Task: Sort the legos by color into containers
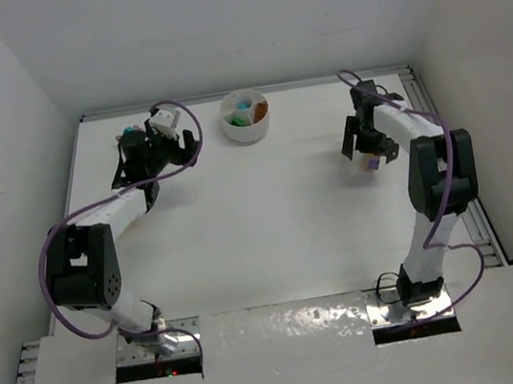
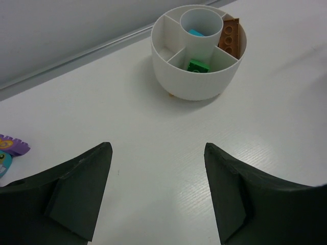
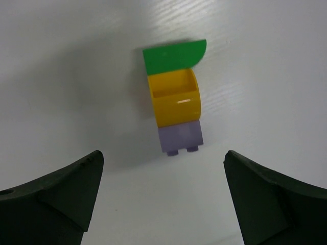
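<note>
- Left jaws apart, facing the dish [image 2: 196, 84] (green lego [image 2: 197, 65] and orange lego [image 2: 230, 37] inside).
- Right jaws wide apart above a green-yellow-purple lego stack [image 3: 175, 97] on the tabletop [image 3: 76, 76].

Bright, even light; the legos [image 3: 176, 99] cast soft leftward shadows.

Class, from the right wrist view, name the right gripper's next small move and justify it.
Probably lower straight down over the green, yellow and purple legos: the right gripper is open, and they lie untouched on the table, centred just ahead of it.
</note>
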You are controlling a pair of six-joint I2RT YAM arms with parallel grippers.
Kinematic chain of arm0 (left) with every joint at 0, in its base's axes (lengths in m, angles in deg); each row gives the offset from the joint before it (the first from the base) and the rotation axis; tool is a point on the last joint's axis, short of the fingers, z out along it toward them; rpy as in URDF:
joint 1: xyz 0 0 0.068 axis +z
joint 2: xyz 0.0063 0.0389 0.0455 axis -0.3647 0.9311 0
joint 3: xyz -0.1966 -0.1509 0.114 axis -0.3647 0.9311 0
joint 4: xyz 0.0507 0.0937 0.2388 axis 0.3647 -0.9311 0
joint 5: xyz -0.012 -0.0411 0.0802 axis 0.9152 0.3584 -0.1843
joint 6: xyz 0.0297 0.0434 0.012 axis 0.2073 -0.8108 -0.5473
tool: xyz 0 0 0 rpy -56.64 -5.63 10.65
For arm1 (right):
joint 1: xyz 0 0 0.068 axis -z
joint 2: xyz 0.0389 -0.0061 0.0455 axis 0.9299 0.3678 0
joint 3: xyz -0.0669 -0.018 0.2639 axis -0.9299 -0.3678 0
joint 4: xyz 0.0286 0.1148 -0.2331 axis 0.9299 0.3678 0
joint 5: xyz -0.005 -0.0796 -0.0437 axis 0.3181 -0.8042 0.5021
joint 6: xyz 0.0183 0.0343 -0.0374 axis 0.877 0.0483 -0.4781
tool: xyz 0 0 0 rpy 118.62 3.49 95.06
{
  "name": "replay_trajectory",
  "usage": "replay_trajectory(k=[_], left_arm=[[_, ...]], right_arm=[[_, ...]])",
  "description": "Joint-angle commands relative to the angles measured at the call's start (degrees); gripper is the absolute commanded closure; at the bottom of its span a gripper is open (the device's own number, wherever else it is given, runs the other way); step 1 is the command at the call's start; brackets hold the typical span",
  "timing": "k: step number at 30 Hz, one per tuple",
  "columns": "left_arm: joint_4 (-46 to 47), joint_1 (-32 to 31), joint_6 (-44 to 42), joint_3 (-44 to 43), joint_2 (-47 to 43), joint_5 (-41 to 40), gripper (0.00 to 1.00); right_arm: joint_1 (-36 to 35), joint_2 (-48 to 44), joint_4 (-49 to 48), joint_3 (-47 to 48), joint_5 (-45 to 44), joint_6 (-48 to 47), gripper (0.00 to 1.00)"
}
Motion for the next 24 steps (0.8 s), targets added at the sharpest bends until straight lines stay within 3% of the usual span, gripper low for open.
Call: replay_trajectory(k=[1, 5, 9, 14, 22, 24], left_arm=[[2.4, 0.8, 0.9, 0.8, -3.6, 0.0, 0.29], [2.2, 0.8, 0.7, 0.9, -4.3, -0.2, 0.29], [2.2, 0.8, 0.7, 0.9, -4.6, -0.4, 0.29], [2.2, 0.8, 0.8, 0.9, -4.4, -0.2, 0.29], [2.3, 0.8, 0.5, 0.7, -5.0, -0.4, 0.29], [2.3, 0.8, 0.4, 0.7, -5.0, -0.1, 0.29]], right_arm=[[0.0, 2.1, -3.1, 3.4, -2.3, -2.3, 0.01], [1.6, 5.6, -4.4, 3.4, -2.6, -1.9, 0.04], [2.3, 6.6, -7.3, 2.9, -1.0, -3.3, 0.15], [2.3, 7.9, -9.5, 3.6, 0.1, -5.6, 0.22], [2.3, 7.7, -9.1, 1.6, 1.3, -6.1, 0.44], [2.3, 7.4, -9.0, 1.2, 1.7, -6.2, 0.54]])
